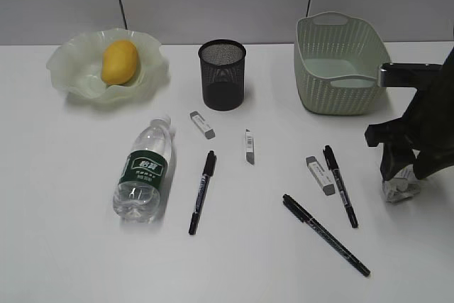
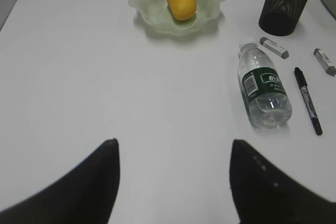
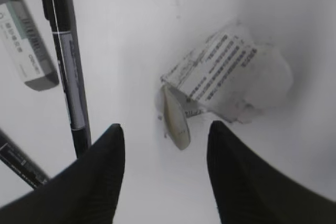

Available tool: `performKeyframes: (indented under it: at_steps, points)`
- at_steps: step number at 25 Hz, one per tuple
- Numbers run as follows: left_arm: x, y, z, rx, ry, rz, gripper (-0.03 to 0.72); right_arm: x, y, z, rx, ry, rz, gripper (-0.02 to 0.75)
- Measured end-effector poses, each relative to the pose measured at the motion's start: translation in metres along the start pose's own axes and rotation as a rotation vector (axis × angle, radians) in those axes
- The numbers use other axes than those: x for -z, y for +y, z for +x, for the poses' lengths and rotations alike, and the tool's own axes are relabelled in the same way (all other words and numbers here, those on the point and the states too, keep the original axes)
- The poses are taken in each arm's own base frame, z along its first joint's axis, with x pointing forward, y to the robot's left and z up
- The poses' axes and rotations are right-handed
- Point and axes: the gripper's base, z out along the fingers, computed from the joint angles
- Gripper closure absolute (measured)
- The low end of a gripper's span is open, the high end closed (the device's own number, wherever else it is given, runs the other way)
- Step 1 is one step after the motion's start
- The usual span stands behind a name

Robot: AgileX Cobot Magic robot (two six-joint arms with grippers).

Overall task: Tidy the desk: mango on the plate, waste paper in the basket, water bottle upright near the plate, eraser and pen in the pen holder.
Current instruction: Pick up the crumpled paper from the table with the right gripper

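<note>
The water bottle (image 1: 144, 173) lies flat, dark green label with unreadable white lettering; right gripper (image 3: 165, 145) stands parted over the print-covered waste paper (image 3: 231, 80), gripping nothing

The exterior view looks down at a slant across the desk (image 1: 64, 246) toward the back wall at 12 o'clock, taking in everything. The left wrist view sits low at the near-left, facing the plate (image 2: 177, 1) at 12 and the water bottle (image 2: 264, 90) at 3, both shared with the exterior. The right wrist view hangs close above the waste paper (image 3: 231, 77), sharing it with the exterior's 3 o'clock edge
</note>
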Motion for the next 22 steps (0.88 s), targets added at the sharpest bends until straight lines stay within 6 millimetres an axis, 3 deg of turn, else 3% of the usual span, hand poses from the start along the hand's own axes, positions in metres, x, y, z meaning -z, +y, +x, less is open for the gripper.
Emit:
performKeyframes:
  at_steps: [8,14,19,22]
  points:
    - [0.000,0.000,0.000,0.002,0.000,0.000,0.190,-0.014,-0.003,-0.003,-0.012,0.032,0.037,0.367]
    - [0.000,0.000,0.000,0.002,0.000,0.000,0.190,-0.016,-0.004,-0.004,-0.005,0.024,0.045,0.465]
    - [0.000,0.000,0.000,0.002,0.000,0.000,0.190,-0.030,-0.004,-0.002,-0.006,0.081,0.055,0.510]
    - [0.000,0.000,0.000,0.002,0.000,0.000,0.190,-0.028,-0.004,-0.003,-0.004,0.072,0.055,0.618]
